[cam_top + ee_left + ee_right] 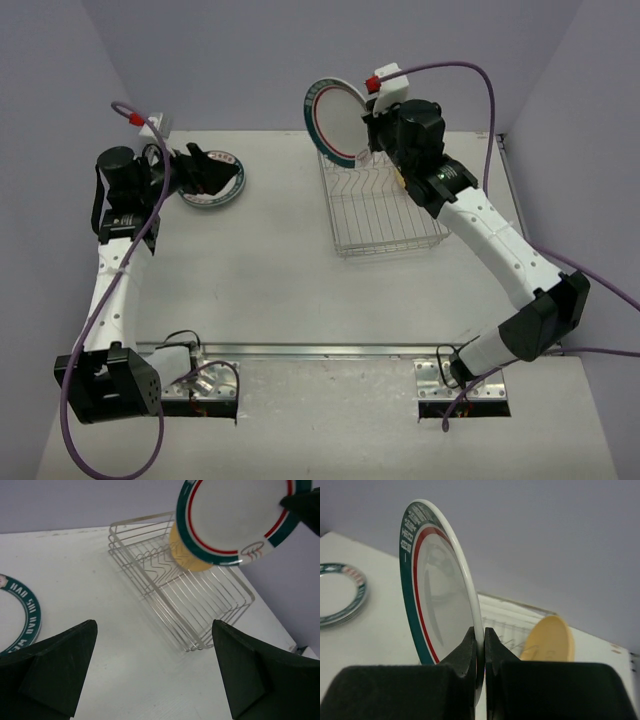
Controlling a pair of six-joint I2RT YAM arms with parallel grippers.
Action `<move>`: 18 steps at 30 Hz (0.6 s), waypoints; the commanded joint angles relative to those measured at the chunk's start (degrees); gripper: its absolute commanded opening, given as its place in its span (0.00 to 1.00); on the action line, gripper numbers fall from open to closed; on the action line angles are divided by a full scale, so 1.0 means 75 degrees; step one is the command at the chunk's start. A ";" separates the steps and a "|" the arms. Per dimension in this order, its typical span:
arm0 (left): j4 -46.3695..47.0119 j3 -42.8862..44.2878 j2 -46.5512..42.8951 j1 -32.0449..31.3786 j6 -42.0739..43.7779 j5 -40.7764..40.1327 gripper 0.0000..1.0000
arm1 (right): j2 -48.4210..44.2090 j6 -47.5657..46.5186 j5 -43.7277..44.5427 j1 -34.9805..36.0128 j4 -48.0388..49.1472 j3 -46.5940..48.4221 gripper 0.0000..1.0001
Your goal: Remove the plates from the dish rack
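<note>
In the left wrist view you lose the top of the lifted plate (235, 515) past the frame's upper edge, and it covers most of the tan plate (187, 560) behind it, leaving only a yellow crescent. At the left edge the plates on the table (22, 615) are cut to an arc of rim, and the left gripper (153, 627) runs off the bottom. In the right wrist view the right gripper (479, 635), dark and blurred, hides the tan plate's lower part and much of the dish rack (505, 619). From the top view you cannot count the plates partly covered by the left gripper at upper left, and their rim lettering is too small to read.
</note>
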 commanded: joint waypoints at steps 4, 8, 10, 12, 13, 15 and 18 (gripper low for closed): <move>0.0974 -0.0346 -0.0016 -0.0404 -0.0618 0.1309 0.93 | -0.0310 0.2000 -0.4885 0.0074 -0.1102 -0.0540 0.00; 0.0192 -0.0355 0.0117 -0.0700 -0.0083 0.1061 0.92 | -0.0281 0.2289 -0.5657 0.0074 -0.1043 -0.0795 0.00; 0.0009 -0.0419 0.0168 -0.0854 0.0147 0.0822 0.92 | -0.0281 0.2456 -0.6101 0.0091 -0.0971 -0.0922 0.00; -0.0182 -0.0451 0.0191 -0.1029 0.0403 0.0618 0.90 | -0.0280 0.2540 -0.6437 0.0098 -0.0901 -0.1015 0.00; -0.0269 -0.0440 0.0213 -0.1084 0.0491 0.0384 0.88 | -0.0269 0.2604 -0.6527 0.0109 -0.0880 -0.1026 0.00; -0.0414 -0.0389 0.0305 -0.1174 0.0672 0.0272 0.85 | -0.0229 0.2634 -0.6816 0.0109 -0.0868 -0.1011 0.00; -0.0747 -0.0288 0.0458 -0.1318 0.1039 0.0313 0.80 | -0.0164 0.2675 -0.7027 0.0109 -0.0880 -0.0944 0.00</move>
